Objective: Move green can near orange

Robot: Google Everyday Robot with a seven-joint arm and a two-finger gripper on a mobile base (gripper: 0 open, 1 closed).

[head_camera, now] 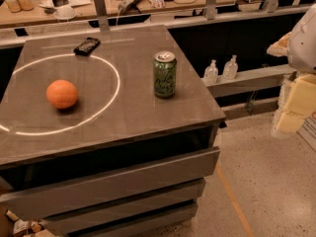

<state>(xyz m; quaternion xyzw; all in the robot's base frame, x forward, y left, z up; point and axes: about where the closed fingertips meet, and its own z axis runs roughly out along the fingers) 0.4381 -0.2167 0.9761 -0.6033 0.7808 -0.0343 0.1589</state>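
Since the gripper (295, 102) hangs out beyond the table's right edge, against the border of the view and above the floor, it is well apart from everything it must handle, and it is wide open. Away to its left the green can (164, 74) stands upright on the grey table (148, 117), on the side of the top nearest the gripper. Farther off in the same direction, beyond the can, the orange (61, 94) rests inside a bright ring of light (111, 100). Can and fruit are well apart, so the move looks not yet begun. The likeliest trouble lies in the reach. The can is slim and tall, and a sideways approach that clips it could tip it and send it rolling towards the table edge closest to the gripper. A hold taken too near the silver rim might slip. At the far end, setting the can down against the round orange could nudge the fruit away. A black packet (87, 46) lies beyond the ring, clear of the likely path.
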